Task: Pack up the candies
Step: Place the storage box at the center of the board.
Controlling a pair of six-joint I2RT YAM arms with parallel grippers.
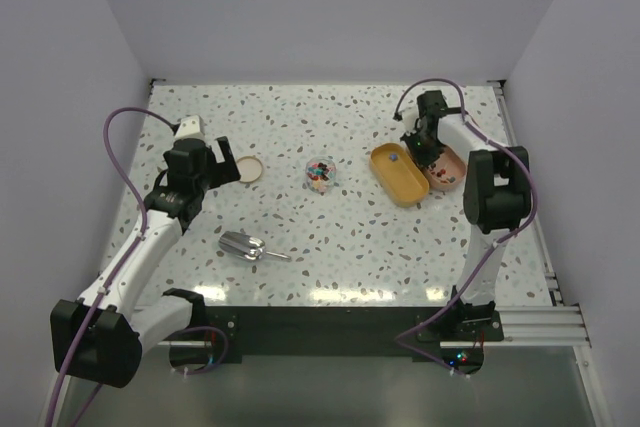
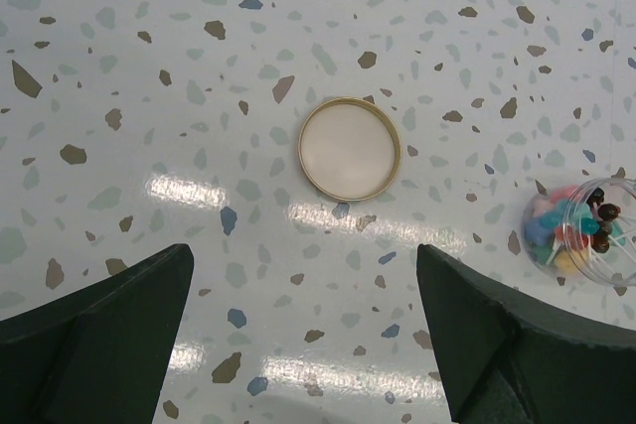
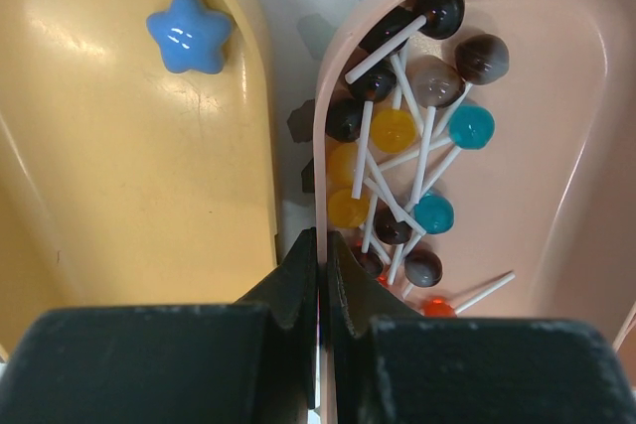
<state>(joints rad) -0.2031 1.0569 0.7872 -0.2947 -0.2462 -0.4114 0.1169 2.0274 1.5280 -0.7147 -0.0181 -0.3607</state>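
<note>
The candies are small ball lollipops on white sticks, in brown, yellow, teal and orange. Some lie in a pink oval box (image 3: 586, 146), where they show in the right wrist view (image 3: 397, 176). Others fill a small clear jar (image 1: 320, 173), which also shows in the left wrist view (image 2: 574, 228). My right gripper (image 3: 320, 245) is shut on the pink box's left wall; in the top view it (image 1: 428, 152) is over the box (image 1: 445, 171). My left gripper (image 2: 303, 255) is open and empty above the table, just short of a round gold-rimmed lid (image 2: 350, 148).
The yellow oval box (image 3: 129, 146) with a blue star (image 3: 189, 30) lies open beside the pink box, at the right in the top view (image 1: 398, 177). A metal scoop (image 1: 245, 245) lies at the front left. The round lid (image 1: 249, 169) lies left of the jar.
</note>
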